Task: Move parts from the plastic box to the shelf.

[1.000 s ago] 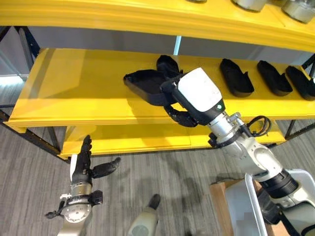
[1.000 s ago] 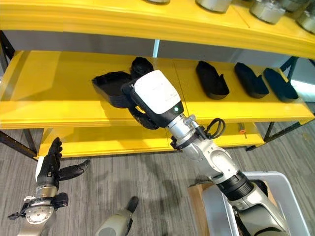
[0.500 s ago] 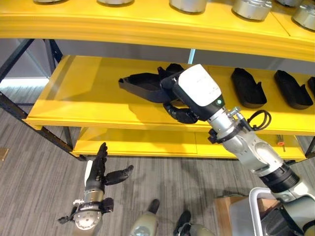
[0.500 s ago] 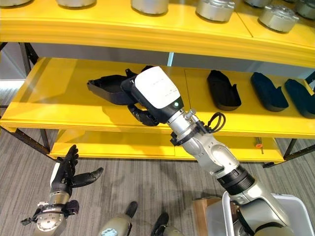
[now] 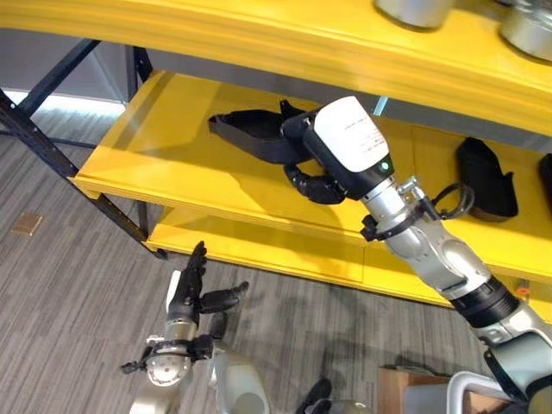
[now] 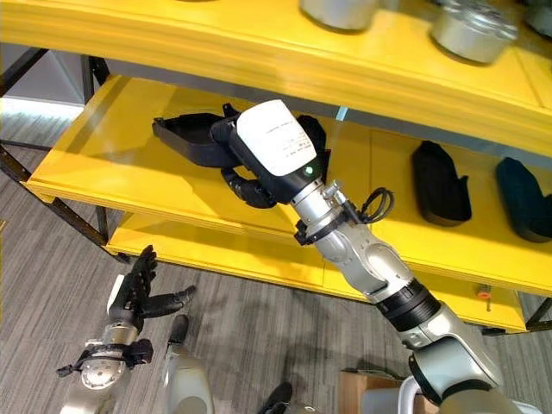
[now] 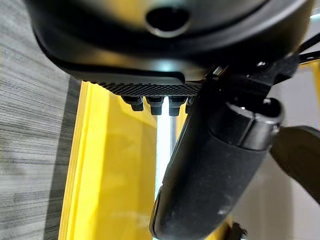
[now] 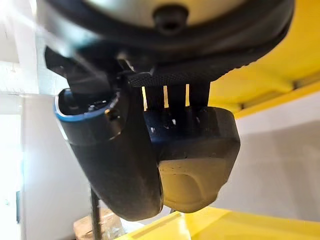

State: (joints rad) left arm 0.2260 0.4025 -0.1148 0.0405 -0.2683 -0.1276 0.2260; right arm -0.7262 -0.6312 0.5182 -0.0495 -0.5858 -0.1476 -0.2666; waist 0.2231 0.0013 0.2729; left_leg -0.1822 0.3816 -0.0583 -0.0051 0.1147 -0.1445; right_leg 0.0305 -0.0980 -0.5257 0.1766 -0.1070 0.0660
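- Black part (image 5: 250, 138), a shallow moulded tray-like piece, sits in the right hand (image 5: 315, 183), whose fingers and thumb are curled round its near end; the rest of the piece reaches out past the fingertips over the middle board of the yellow shelf (image 5: 172, 177).
- From the right wrist view the same black part (image 8: 192, 150) lies pressed between the thumb and the row of fingers, with the shelf's yellow edge beyond it.
- Whether the held piece touches the board under it or hangs just above it cannot be told.
- Behind the right hand, a second black part (image 6: 312, 134) rests on the same board, partly hidden by the hand's white back.
- Farther along the board, on the forearm side of that hand, two more black parts (image 6: 440, 183) lie well apart from it.
- Silver round cans (image 6: 470, 26) stand on the board above the right hand.
- Left hand (image 5: 191, 293) hangs low over the grey floor (image 5: 69, 293), well below and apart from the right hand, fingers straight, thumb spread, holding nothing.
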